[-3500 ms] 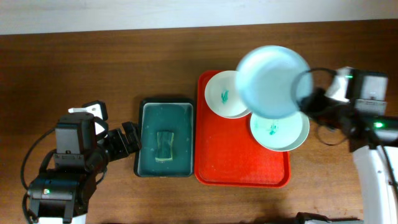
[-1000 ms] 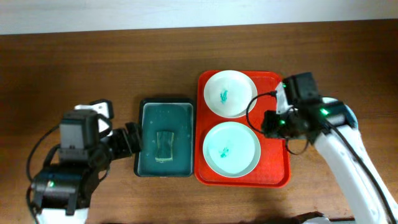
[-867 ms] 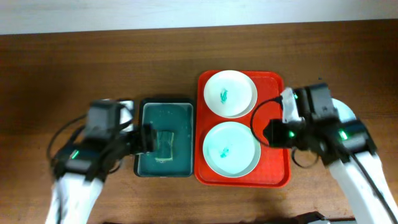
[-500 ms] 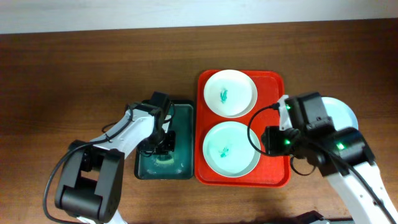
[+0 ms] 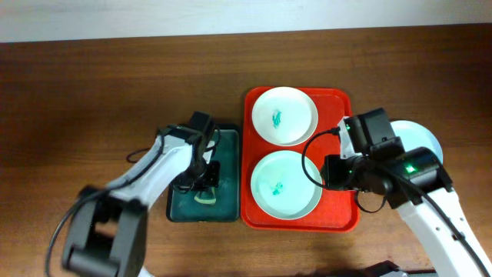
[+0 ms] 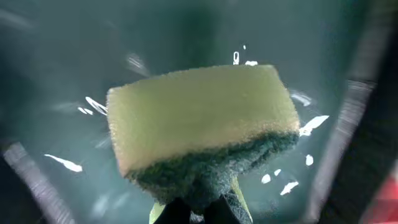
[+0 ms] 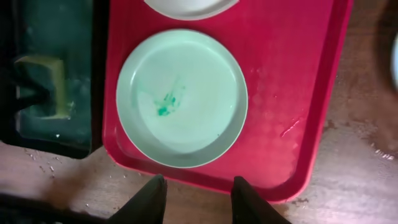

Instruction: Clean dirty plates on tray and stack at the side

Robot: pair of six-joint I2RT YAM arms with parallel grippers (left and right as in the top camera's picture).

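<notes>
Gripping sponge [image 6: 199,118], left pincer [image 6: 196,213]; right pincer [image 7: 198,199] partly open.

On the bench [image 5: 115,85] we count three round shallow plates: one white plate [image 5: 284,115], one pale green plate [image 5: 285,183] and one pale blue plate [image 5: 421,137]. We count two small marks: one teal smear [image 5: 277,118] on the white, a second teal smear [image 5: 278,186] on the green. There are two rectangular plastic trays: one large bright red tray [image 5: 338,215] and one smaller dark green tray [image 5: 229,154]. We see one yellow-and-green sponge [image 6: 199,112]. There are two grippers: the left gripper [image 5: 204,185] and the right gripper [image 7: 198,193].
</notes>
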